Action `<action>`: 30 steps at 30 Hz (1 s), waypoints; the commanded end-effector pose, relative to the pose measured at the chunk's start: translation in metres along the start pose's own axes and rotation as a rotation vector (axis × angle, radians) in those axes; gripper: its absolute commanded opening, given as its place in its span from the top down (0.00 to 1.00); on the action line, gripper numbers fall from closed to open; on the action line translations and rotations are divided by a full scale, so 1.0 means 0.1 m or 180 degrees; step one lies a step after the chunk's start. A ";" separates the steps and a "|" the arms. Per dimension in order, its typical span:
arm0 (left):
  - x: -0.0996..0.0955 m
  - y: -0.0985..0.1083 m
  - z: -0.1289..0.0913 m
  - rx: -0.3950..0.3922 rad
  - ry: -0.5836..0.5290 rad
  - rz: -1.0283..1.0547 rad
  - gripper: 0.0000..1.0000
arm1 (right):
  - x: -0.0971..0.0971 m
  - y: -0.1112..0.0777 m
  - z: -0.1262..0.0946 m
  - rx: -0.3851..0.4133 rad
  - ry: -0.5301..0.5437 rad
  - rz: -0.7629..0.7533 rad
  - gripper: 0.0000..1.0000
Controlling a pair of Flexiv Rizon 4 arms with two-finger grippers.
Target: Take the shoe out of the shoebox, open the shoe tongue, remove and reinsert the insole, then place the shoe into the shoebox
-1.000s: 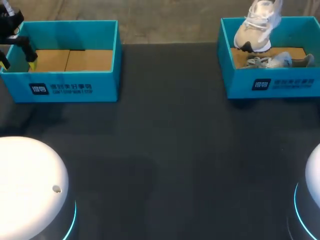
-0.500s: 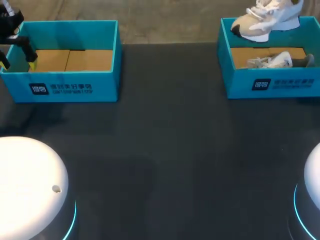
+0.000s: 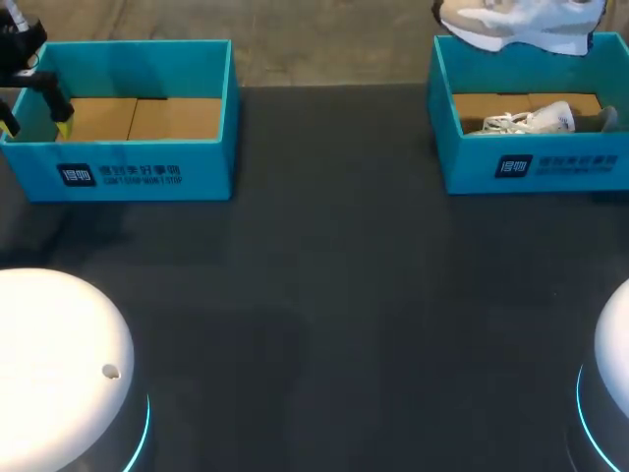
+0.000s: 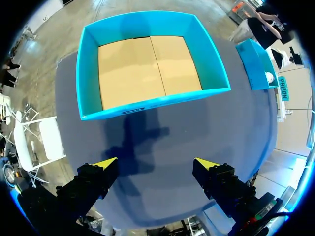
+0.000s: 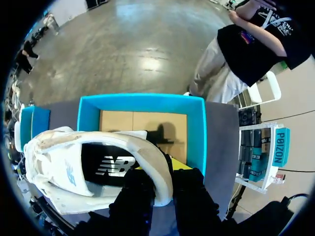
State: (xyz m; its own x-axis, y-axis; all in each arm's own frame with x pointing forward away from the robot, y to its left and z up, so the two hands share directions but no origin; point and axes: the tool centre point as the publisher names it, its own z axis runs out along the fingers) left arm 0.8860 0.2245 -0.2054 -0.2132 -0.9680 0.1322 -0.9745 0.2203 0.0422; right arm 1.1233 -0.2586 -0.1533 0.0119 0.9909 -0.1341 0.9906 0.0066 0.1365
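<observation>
The white shoe hangs level just above the shoebox, its long axis along the box's length and its toe toward the second box, with the right gripper clamped on the rim of its opening. Inside the shoebox lies another pale shoe; the second box shows its brown cardboard floor. Well apart from the shoebox, the left gripper hovers over the counter, fingers spread wide and holding nothing.

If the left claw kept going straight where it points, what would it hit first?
Probably the dark table, just short of the empty blue box; nothing lies between the open left gripper and it. Depth is hard to judge.
</observation>
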 end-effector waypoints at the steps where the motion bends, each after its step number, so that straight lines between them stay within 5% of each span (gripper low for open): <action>1: 0.00 0.01 0.00 0.0001 -0.0007 -0.0002 0.00 | 0.00 0.03 -0.02 0.0025 -0.0002 -0.0004 1.00; 8: 0.00 0.01 0.00 0.0001 -0.0007 -0.0002 0.00 | 0.00 0.03 -0.02 0.0025 -0.0002 -0.0004 1.00; 30: 0.00 0.01 0.00 0.0001 -0.0007 -0.0002 0.00 | -0.15 0.01 0.58 -0.0198 -0.0586 0.0149 1.00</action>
State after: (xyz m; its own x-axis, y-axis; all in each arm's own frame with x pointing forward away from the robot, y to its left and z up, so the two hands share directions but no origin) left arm 0.8860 0.2246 -0.2054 -0.2128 -0.9681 0.1321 -0.9746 0.2200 0.0421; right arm 1.1331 -0.2812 -0.2027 0.0865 0.9505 -0.2985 0.9817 -0.0304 0.1878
